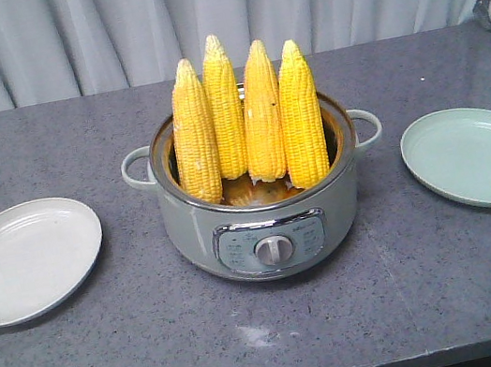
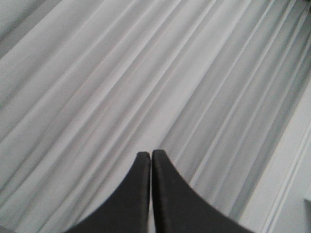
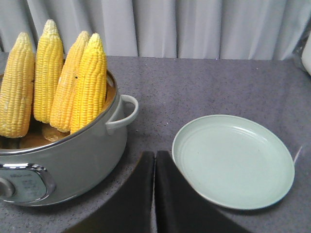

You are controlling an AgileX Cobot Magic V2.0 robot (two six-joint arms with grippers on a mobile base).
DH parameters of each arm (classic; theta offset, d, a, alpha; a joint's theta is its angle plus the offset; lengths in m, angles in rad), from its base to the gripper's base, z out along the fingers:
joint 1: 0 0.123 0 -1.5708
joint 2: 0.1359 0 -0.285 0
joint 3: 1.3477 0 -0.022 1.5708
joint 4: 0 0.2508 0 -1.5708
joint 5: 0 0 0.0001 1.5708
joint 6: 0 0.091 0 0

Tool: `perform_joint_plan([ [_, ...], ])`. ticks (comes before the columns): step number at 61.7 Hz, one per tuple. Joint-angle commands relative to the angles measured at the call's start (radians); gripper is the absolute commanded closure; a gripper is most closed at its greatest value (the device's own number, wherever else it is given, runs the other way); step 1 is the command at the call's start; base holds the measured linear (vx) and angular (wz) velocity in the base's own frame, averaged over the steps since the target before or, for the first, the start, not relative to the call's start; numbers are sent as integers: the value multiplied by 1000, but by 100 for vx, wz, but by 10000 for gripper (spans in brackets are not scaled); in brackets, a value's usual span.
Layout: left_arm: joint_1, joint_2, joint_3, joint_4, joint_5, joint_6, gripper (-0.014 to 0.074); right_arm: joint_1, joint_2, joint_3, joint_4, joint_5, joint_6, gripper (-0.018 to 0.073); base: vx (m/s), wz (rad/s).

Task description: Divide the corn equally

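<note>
Exterior front-facing view, four corn cobs [image 1: 245, 126] upright in electric pot [image 1: 264, 232] on table [image 1: 364, 315], left claw [image 2: 151, 156] closed tight facing curtain [image 2: 146, 73], right claw [image 3: 155, 156] closed tight near mint plate [image 3: 233, 162].

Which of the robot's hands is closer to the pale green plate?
Right. The right hand hangs just beside the pale green plate; the left hand points at the curtain, plate out of its view.
</note>
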Motion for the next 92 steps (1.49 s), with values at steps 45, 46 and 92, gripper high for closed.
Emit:
perform_joint_plan([
  [45,-141,479,-307,394,-66,-41,132,-5,87,-101,124,-125,-252,123,0,0],
  [46,-147,487,-307,401,-70,-41,130,-5,87,-101,129,-128,-252,121,0,0],
  [92,-387,864,-608,597,306,21,131,-5,328,-436,212,88,-375,-18,0,0],
])
